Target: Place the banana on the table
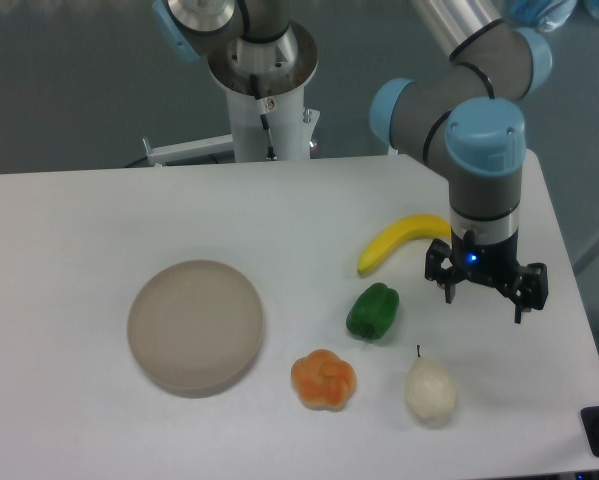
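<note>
The bright yellow banana (397, 241) lies on the white table (99, 230) at the right of centre, curving up to the right. Its right end runs behind the arm's wrist. My gripper (484, 303) hangs just right of the banana, pointing down, with its two dark fingers (446, 288) spread wide apart. Nothing shows between the fingers. I cannot tell how high the fingertips are above the table.
A green pepper (373, 312) sits just below the banana. An orange pumpkin-like toy (324, 379) and a pale cream pear (430, 390) lie near the front edge. A round beige-grey plate (195, 324) stands at the left. The table's right edge is close to the gripper.
</note>
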`<state>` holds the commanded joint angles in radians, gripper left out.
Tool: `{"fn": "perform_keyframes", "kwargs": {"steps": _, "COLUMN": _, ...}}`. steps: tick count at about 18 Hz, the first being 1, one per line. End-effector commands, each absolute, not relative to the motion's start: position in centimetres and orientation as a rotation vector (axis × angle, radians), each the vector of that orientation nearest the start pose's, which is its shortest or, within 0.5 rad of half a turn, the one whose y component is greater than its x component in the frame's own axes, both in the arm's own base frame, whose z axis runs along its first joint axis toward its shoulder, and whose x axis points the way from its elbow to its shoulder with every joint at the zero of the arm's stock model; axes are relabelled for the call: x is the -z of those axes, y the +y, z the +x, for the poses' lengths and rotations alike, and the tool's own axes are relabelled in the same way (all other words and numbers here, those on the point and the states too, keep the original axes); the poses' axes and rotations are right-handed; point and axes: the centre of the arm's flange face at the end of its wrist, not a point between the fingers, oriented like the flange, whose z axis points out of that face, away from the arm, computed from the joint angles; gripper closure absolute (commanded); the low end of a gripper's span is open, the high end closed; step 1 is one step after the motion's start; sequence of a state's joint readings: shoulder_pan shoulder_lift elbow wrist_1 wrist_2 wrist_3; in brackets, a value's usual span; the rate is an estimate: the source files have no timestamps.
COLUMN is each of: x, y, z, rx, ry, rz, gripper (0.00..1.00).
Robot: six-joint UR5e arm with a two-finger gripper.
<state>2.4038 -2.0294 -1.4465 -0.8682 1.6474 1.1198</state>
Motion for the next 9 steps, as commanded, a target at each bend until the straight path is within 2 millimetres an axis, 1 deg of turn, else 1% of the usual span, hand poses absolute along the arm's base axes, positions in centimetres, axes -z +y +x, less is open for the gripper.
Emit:
{"fn": "perform_keyframes", "kwargs": {"steps": 3, "x": -36.1, "y": 55.93, "z": -42.43, "rx": -0.522, "ry": 0.415, "rz": -2.915, "gripper": 0.0}}
{"fn": "perform_keyframes", "kwargs": {"steps": 6, "x": -36.23, "y": 55.85, "z": -42.5, "rx": -0.526, "ry": 0.412, "rz": -2.913, "gripper": 0.0}}
{"fn": "perform_keyframes", "kwargs": {"steps": 9, "x": -35.96, "y": 55.95, "z": -42.44, "rx": -0.521, "ry": 0.415, "rz": -2.914, "gripper": 0.0}}
